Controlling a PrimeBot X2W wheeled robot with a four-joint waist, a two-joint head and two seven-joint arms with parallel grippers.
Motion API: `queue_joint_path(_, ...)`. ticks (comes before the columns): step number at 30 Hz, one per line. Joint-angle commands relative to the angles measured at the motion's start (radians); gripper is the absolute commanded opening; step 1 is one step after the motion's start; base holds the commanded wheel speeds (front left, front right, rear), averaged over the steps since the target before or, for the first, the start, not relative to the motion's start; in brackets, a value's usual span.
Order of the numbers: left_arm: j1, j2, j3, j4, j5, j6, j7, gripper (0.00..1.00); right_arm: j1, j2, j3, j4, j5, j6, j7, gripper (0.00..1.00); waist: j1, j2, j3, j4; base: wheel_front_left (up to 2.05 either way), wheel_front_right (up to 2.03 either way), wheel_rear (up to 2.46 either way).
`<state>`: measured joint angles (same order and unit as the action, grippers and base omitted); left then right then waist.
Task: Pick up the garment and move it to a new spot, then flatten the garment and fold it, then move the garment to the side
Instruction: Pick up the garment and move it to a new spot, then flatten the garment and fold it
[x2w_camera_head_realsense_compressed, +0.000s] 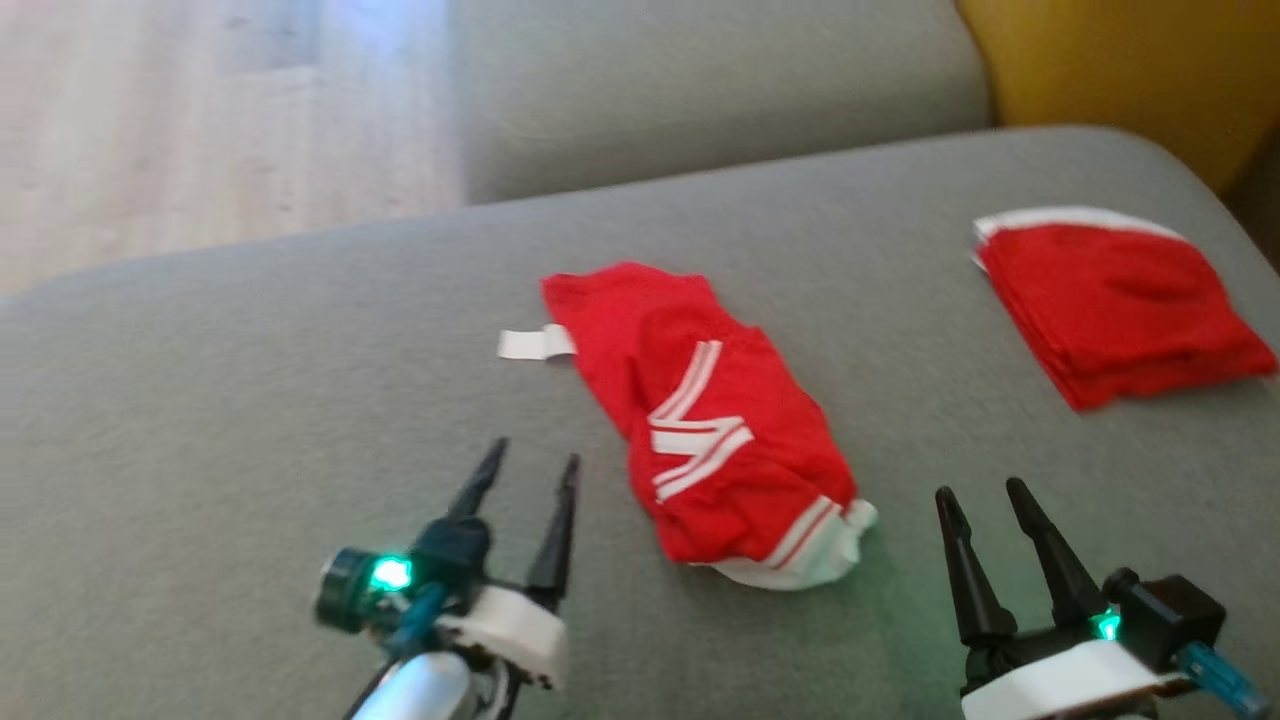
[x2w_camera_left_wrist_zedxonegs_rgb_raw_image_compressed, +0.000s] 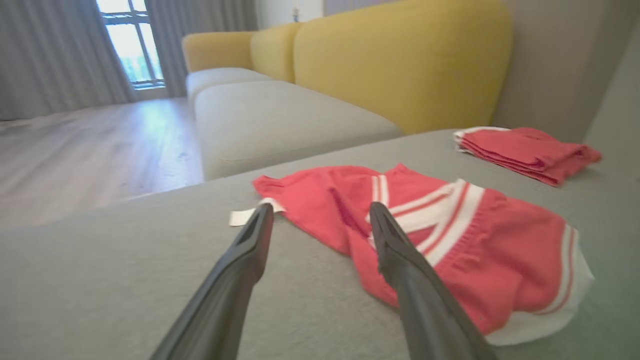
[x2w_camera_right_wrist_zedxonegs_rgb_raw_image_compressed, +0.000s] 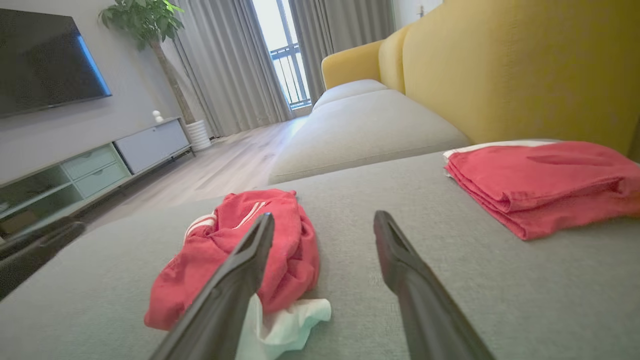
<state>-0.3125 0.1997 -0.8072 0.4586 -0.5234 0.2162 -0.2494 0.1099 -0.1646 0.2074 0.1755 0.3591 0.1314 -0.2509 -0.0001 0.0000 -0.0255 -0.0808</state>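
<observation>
1. The garment (x2w_camera_head_realsense_compressed: 715, 425), red with white stripes, lies crumpled on the grey sofa cushion (x2w_camera_head_realsense_compressed: 250, 420), about mid-cushion and between my 2 arms.
2. In the head view its long axis runs on a diagonal. The far end, with the white tag (x2w_camera_head_realsense_compressed: 535, 343), points up and left. The near end, with the white hem (x2w_camera_head_realsense_compressed: 815, 560), points down and right.
3. On the left gripper (x2w_camera_head_realsense_compressed: 535, 452) the fingers are spread with nothing between them. The cloth lies just beside them, to their right and slightly ahead. In the left wrist view the right finger lines up over the garment's edge and the left finger points at the tag.
4. On the right gripper (x2w_camera_head_realsense_compressed: 980, 490) the fingers are also spread and empty. The hem end sits near them, to their left. In the right wrist view the bundle lies off to the left, partly behind the left finger.
5. My read is that neither arm is clearly nearer. The left arm is better placed for the tag end and the right arm for the hem end. To flatten the garment, I would take 1 end per arm and pull along that diagonal.
6. A folded red garment (x2w_camera_head_realsense_compressed: 1120, 300) rests at the far right, well apart, and I would leave it alone.
</observation>
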Motion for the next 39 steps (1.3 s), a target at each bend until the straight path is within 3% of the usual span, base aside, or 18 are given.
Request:
queue_joint_path(1, 0.0, 0.024, 0.063, -0.065, 0.014, 0.021, -0.011, 1.0, -0.019, 0.004, 0.008, -0.025, -0.009, -0.001, -0.011, 1.0, 0.0001, 0.0, -0.051, 0.061, 0.0, 0.0, 0.0)
queue_joint_path(8, 0.182, 0.059, 0.193, -0.278, 0.121, 0.077, -0.012, 1.0, 0.022, 0.033, -0.024, -0.016, -0.037, -0.001, -0.011, 1.0, 0.0001, 0.0, -0.104, 0.128, 0.0, 0.0, 0.0)
queue_joint_path(13, 0.309, 0.049, 0.282, -0.366, 0.185, 0.08, -0.012, 1.0, 0.047, 0.054, -0.028, -0.017, -0.052, -0.001, -0.011, 1.0, 0.0001, 0.0, -0.121, 0.143, 0.0, 0.0, 0.0)
queue_joint_path(22, 0.459, -0.003, 0.389, -0.426, 0.265, 0.035, -0.012, 1.0, 0.091, 0.06, -0.029, -0.014, -0.062, -0.001, -0.011, 1.0, 0.0001, 0.0, -0.145, 0.141, 0.0, 0.0, 0.0)
queue_joint_path(39, 0.498, -0.077, 0.474, -0.39, 0.343, -0.054, -0.012, 1.0, 0.089, 0.064, -0.02, -0.005, -0.06, -0.001, -0.011, 1.0, 0.0001, 0.0, -0.161, 0.132, 0.0, 0.0, 0.0)
